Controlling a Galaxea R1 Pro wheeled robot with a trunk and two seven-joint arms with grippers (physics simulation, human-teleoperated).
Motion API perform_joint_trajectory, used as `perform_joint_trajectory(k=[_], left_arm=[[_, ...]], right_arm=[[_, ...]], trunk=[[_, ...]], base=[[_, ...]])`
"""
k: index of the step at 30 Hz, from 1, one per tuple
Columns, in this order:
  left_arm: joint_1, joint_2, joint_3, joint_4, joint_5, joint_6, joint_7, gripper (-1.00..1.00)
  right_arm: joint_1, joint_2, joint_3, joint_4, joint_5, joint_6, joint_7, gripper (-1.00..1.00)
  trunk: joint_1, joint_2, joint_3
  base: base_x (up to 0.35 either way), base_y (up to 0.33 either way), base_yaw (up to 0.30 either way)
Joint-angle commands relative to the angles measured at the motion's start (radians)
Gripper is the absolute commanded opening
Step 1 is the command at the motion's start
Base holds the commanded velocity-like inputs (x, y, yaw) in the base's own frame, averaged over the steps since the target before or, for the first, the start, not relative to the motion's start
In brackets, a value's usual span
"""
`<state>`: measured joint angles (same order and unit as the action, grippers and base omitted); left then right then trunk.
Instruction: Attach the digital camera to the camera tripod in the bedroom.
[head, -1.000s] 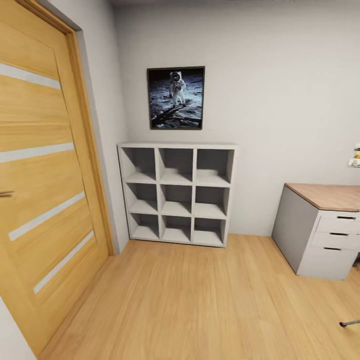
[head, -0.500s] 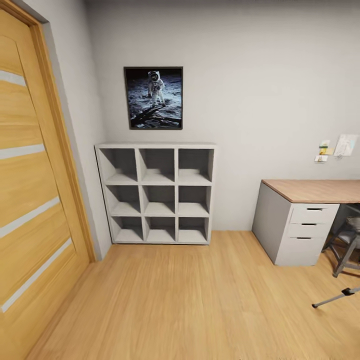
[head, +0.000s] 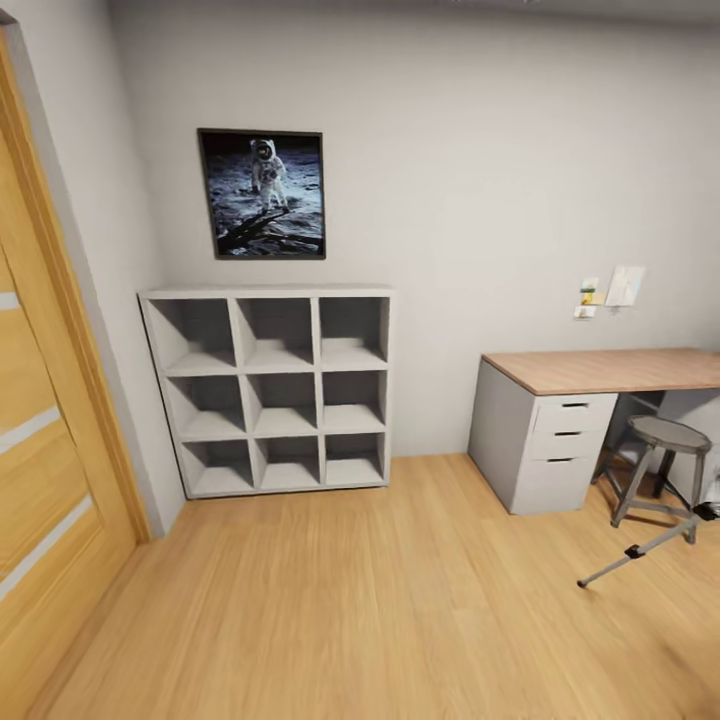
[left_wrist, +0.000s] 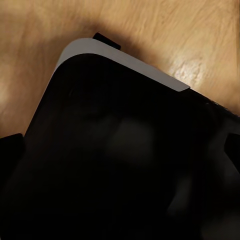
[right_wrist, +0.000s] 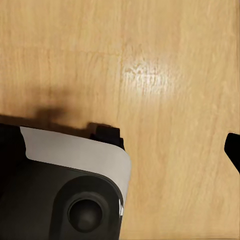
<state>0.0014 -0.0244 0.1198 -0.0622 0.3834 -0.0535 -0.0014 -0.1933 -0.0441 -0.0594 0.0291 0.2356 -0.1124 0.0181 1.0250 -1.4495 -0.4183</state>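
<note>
**Bedroom corner with a tripod leg at the edge of view**

From the head camera, the bedroom showed a light wood floor (head: 380, 600) and white walls. A wooden door (head: 40, 440) filled the nine o'clock edge. White cube shelves (head: 270, 390), three by three, stood against the far wall near ten o'clock, with a framed astronaut picture (head: 264, 194) hanging above them. At three o'clock sat a desk (head: 590, 400) with a wooden top and white drawers. A round grey stool (head: 662, 470) stood just beside the drawers. One silver leg of the tripod (head: 640, 552), with a black joint and foot, slanted across the floor at four o'clock, reaching towards the stool's feet; the rest of it lay beyond the frame.

From the left wrist camera, a large black body with a pale grey rim (left_wrist: 120, 57) hung over the wood floor. Whether this hand was open or closed could not be told.

From the right wrist camera, a dark part with a grey band (right_wrist: 75, 150) sat above the floor. Its grip could not be told either.
</note>
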Motion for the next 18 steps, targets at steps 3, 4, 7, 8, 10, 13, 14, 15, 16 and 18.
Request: perform_joint_trajectory(k=[3,4,7,8,10,13,14,15,16,18], left_arm=[[0.000,0.000,0.008,-0.001,-0.002,-0.002,0.000,1.00],[0.000,0.000,0.009,-0.001,-0.002,-0.002,0.000,1.00],[0.000,0.000,0.009,-0.001,-0.001,-0.002,0.000,1.00],[0.000,0.000,0.009,-0.001,-0.001,-0.002,0.000,1.00],[0.000,0.000,0.009,-0.002,0.000,-0.002,0.000,1.00],[0.000,0.000,0.009,-0.002,0.000,-0.002,0.000,1.00],[0.000,0.000,0.009,-0.002,0.000,-0.002,0.000,1.00],[0.000,0.000,0.008,-0.002,0.000,-0.002,0.000,1.00],[0.000,0.000,0.008,-0.002,0.000,-0.002,0.000,1.00],[0.000,0.000,0.008,-0.002,0.000,-0.002,0.000,1.00]], right_arm=[[-0.001,0.000,-0.007,0.003,0.007,-0.006,0.002,1.00],[-0.001,0.000,-0.007,0.003,0.007,-0.006,0.002,1.00],[-0.001,0.000,-0.007,0.003,0.007,-0.006,0.002,1.00],[-0.001,0.000,-0.007,0.003,0.007,-0.006,0.002,1.00],[-0.001,0.000,-0.007,0.003,0.007,-0.006,0.002,1.00],[-0.001,0.000,-0.007,0.003,0.007,-0.006,0.002,1.00],[-0.001,0.000,-0.007,0.003,0.007,-0.006,0.002,1.00],[-0.001,0.000,-0.007,0.003,0.007,-0.006,0.002,1.00],[-0.001,0.000,-0.007,0.003,0.007,-0.006,0.002,1.00],[-0.001,0.000,-0.007,0.003,0.007,-0.006,0.002,1.00]], trunk=[[0.000,-0.001,-0.001],[0.000,-0.001,-0.001],[0.000,-0.001,-0.001],[0.000,-0.001,-0.001],[0.000,-0.001,-0.001],[0.000,-0.001,-0.001],[0.000,-0.001,-0.001],[0.000,-0.001,-0.001],[0.000,-0.001,-0.001],[0.000,-0.001,-0.001]], base=[[0.000,0.000,-0.243],[0.000,0.000,-0.243],[0.000,0.000,-0.243],[0.000,0.000,-0.243],[0.000,0.000,-0.243],[0.000,0.000,-0.243],[0.000,0.000,-0.243],[0.000,0.000,-0.243],[0.000,0.000,-0.243],[0.000,0.000,-0.243]])
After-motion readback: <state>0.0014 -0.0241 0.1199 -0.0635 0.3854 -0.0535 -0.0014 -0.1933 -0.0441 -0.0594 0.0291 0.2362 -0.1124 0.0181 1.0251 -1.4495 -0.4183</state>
